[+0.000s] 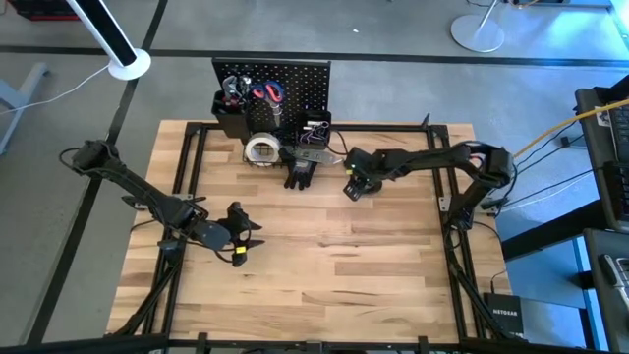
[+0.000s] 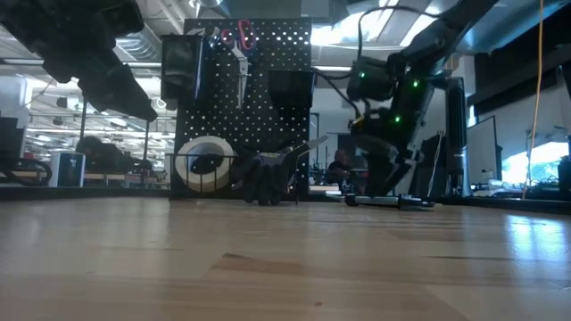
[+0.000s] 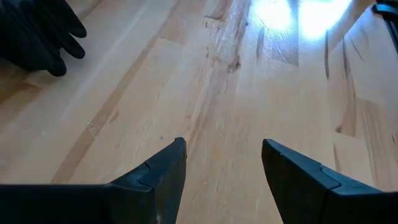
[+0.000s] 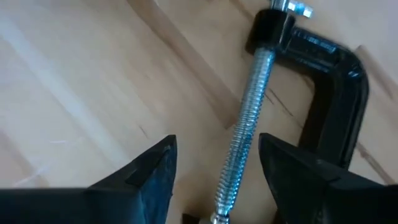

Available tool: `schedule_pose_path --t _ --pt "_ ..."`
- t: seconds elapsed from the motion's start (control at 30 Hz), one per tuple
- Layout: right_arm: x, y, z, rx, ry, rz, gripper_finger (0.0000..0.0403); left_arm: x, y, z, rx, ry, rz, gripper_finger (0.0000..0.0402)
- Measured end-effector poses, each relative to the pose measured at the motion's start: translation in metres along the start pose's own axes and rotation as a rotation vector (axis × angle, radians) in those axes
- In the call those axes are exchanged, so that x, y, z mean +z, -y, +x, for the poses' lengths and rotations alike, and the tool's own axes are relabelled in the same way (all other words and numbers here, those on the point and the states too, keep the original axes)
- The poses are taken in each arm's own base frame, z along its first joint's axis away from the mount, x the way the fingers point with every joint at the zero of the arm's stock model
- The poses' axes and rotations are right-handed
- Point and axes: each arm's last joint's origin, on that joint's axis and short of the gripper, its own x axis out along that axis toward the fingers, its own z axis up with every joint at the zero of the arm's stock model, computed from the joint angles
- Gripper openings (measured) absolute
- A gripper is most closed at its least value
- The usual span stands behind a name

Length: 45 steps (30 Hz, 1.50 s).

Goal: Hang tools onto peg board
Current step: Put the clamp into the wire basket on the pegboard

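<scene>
The black steel C-clamp (image 4: 323, 93) with its silver threaded screw is seen flat on the pale wooden worktop (image 4: 81, 81), at upper right of the right wrist view, the screw between the spread, empty right pincer (image 4: 217, 174) tips.

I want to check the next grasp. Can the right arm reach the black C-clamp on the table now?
Probably yes. The right gripper hangs open just above the C-clamp, its fingers either side of the silver screw, with only bare table around.
</scene>
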Motion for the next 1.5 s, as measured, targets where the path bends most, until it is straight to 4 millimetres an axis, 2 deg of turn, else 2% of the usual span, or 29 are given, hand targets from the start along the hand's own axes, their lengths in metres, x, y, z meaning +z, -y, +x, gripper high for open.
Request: schedule_pose_path --t 0.3,0.77,1.2,1.5 --pt "-0.006 -0.002 0.020 -0.006 -0.072 -0.008 0.0189 0.000 0.000 0.000 0.001 0.000 0.000 0.0196" --pt "-0.006 -0.002 0.022 -0.002 -0.082 -0.013 0.0048 0.000 0.000 0.000 0.001 0.001 -0.002 0.0196" --pt "-0.011 -0.004 0.019 -0.028 -0.112 -0.030 0.0047 0.000 0.000 0.000 0.001 0.001 -0.003 0.0196" --pt "-0.025 -0.019 -0.017 -0.044 -0.121 -0.085 0.0047 0.000 0.000 0.000 0.000 0.001 -0.004 0.0196"
